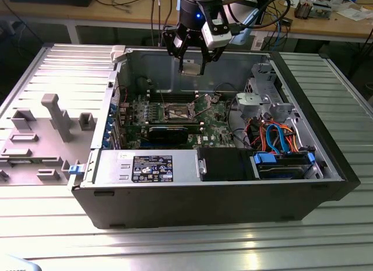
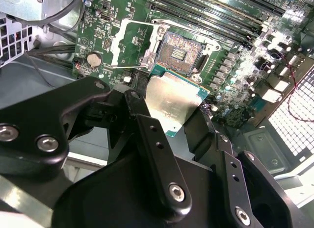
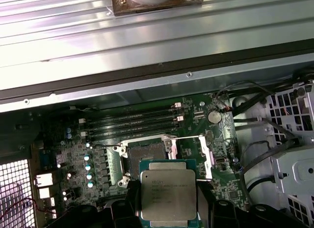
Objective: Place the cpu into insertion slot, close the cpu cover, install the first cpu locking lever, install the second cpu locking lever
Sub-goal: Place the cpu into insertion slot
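While my tool (image 1: 191,64) is gripping the cpu (image 3: 168,193) by its edges, I'm hovering above the insertion slot (image 3: 147,157).

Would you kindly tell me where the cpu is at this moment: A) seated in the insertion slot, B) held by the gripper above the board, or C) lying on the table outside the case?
B: the gripper holds the cpu above the empty insertion slot.
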Controlling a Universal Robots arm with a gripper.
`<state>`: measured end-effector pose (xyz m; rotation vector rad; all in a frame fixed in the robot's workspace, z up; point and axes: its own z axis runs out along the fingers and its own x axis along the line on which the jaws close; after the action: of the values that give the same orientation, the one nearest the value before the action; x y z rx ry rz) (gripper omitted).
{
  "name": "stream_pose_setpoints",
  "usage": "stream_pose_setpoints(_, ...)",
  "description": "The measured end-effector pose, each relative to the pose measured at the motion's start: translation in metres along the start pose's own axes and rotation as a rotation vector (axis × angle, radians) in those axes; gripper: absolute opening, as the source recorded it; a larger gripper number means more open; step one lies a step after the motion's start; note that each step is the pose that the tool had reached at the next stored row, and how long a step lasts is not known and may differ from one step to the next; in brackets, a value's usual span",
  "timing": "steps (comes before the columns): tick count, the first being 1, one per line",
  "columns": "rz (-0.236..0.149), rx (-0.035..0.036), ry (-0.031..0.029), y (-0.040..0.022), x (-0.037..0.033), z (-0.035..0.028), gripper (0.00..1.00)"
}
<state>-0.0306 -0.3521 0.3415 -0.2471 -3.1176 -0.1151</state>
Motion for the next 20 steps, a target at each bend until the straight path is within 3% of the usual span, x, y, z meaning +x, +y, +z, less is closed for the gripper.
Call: stream_pose_setpoints(20, 0.015, -0.0002, -0.0011, 0.0000, 0.0000, 0.0000, 0.55)
